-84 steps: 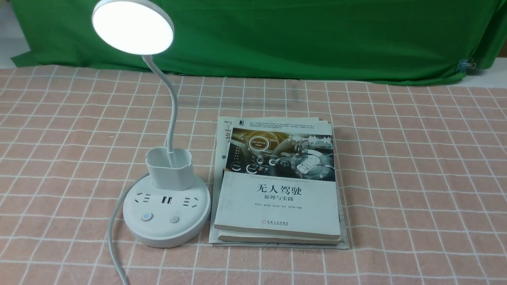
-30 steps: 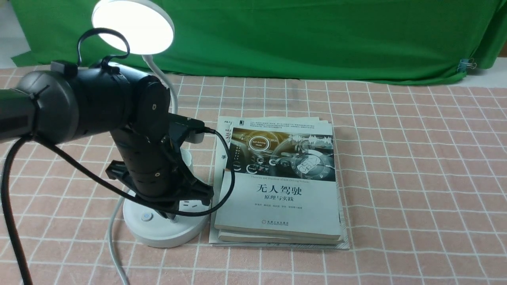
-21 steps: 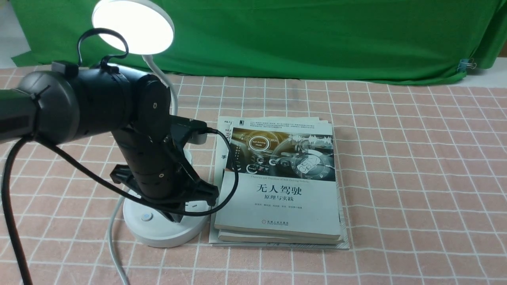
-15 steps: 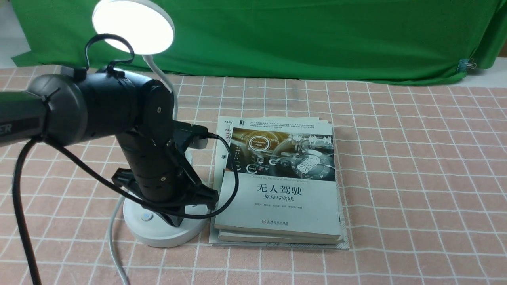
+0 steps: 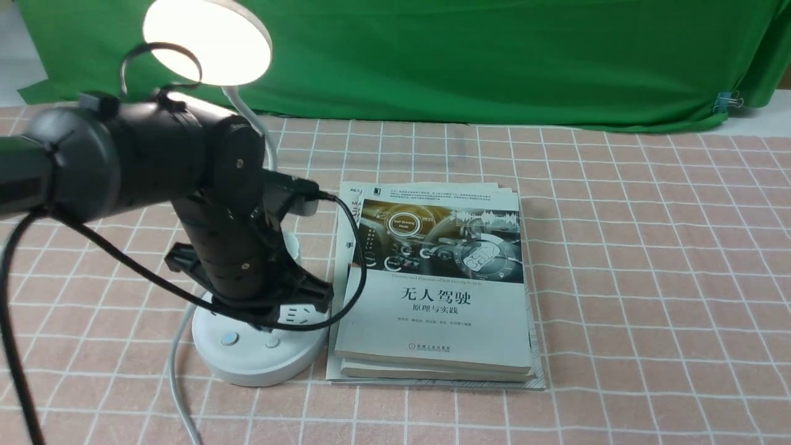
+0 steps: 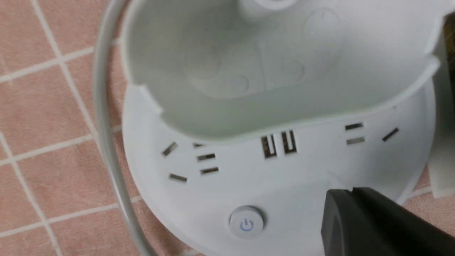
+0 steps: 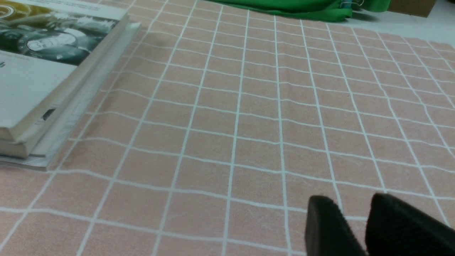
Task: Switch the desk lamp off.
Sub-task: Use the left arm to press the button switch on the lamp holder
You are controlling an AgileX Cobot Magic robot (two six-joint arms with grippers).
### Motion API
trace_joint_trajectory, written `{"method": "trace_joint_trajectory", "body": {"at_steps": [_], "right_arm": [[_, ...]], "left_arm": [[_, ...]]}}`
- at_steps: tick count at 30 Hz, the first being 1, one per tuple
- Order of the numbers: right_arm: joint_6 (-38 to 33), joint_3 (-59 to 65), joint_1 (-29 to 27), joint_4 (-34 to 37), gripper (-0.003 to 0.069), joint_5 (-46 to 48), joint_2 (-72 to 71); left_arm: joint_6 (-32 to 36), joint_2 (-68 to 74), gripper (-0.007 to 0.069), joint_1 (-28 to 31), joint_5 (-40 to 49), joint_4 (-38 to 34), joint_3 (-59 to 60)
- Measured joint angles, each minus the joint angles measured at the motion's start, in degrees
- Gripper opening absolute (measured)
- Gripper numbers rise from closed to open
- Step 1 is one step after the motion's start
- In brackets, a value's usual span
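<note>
The desk lamp stands at the left of the table; its round head (image 5: 207,40) glows a warm yellowish white. Its round base (image 5: 247,366) shows a blue-marked power button (image 5: 229,339) and a plain button (image 5: 272,342). My left gripper (image 5: 266,322) hangs just above the base, over the plain button, and hides the cup-like holder. In the left wrist view the shut fingertips (image 6: 350,193) sit beside the power button (image 6: 246,224), below the sockets and the holder (image 6: 270,71). My right gripper (image 7: 350,206) is empty, its jaws a little apart, low over the cloth.
A stack of books (image 5: 432,296) lies right against the lamp base, also in the right wrist view (image 7: 42,71). The lamp's white cord (image 5: 178,377) runs off the front edge. A green backdrop (image 5: 494,55) hangs behind the pink checked tablecloth.
My left arm came in over the lamp base, dipped onto the plain button, then rose a little. The lamp head's light went from cold white to a warmer, dimmer tone.
</note>
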Motion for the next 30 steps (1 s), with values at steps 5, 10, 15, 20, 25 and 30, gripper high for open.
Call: {"method": "trace_joint_trajectory", "body": {"at_steps": [5, 10, 15, 20, 25, 30], "right_arm": [[0.0, 0.0, 0.0, 0.0, 0.0242, 0.0, 0.0], [0.0, 0.0, 0.0, 0.0, 0.0242, 0.0, 0.0], [0.0, 0.0, 0.0, 0.0, 0.0242, 0.0, 0.0], [0.0, 0.0, 0.0, 0.0, 0.0242, 0.0, 0.0], [0.0, 0.0, 0.0, 0.0, 0.0242, 0.0, 0.0], [0.0, 0.0, 0.0, 0.0, 0.0242, 0.0, 0.0]], "left_arm": [[-0.2, 0.1, 0.0006, 0.0, -0.1, 0.0, 0.0], [-0.2, 2.6, 0.0006, 0.0, -0.2, -0.3, 0.0], [-0.2, 4.8, 0.0006, 0.0, 0.0, -0.3, -0.1], [-0.2, 4.4, 0.0006, 0.0, 0.0, -0.3, -0.2], [-0.2, 0.3, 0.0006, 0.0, 0.9, -0.9, 0.0], [-0.2, -7.5, 0.0006, -0.1, 1.8, -2.0, 3.6]]}}
